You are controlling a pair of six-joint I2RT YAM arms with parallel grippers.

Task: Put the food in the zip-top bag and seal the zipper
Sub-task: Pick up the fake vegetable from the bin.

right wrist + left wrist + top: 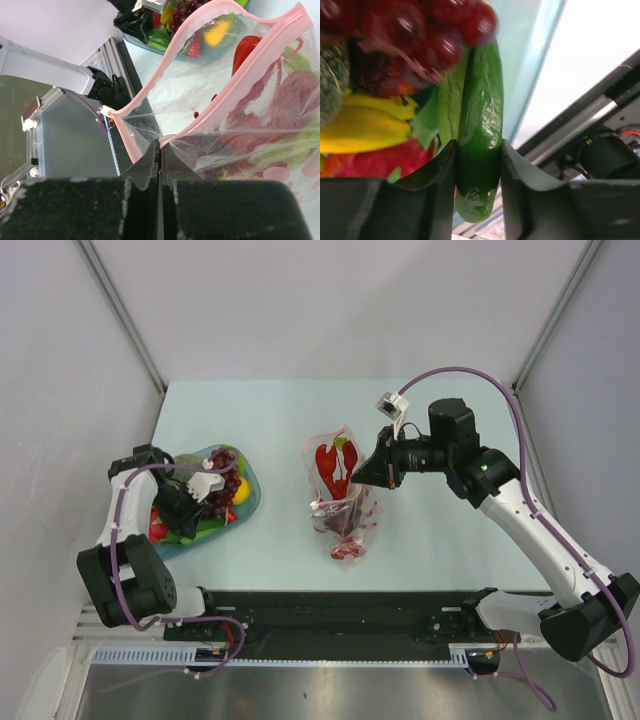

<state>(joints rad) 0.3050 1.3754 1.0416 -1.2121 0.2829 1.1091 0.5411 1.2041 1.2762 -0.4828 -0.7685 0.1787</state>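
Note:
The zip-top bag [340,502] stands mid-table with the red lobster [334,464] inside. My right gripper [370,472] is shut on the bag's mouth edge and holds it open. In the right wrist view my gripper [161,149] pinches the pink zipper [260,60], and the bag [240,120] gapes toward the dish. My left gripper [184,512] is over the blue-green dish [251,490], shut on a green vegetable [480,120] held between its fingers [477,170]. Dark red grapes [440,35], a yellow piece [365,125] and a red piece [375,160] lie beside it.
The dish of food sits at the left, about a hand's width from the bag. A black rail [330,615] runs along the table's near edge. Grey walls enclose the table at the back and sides.

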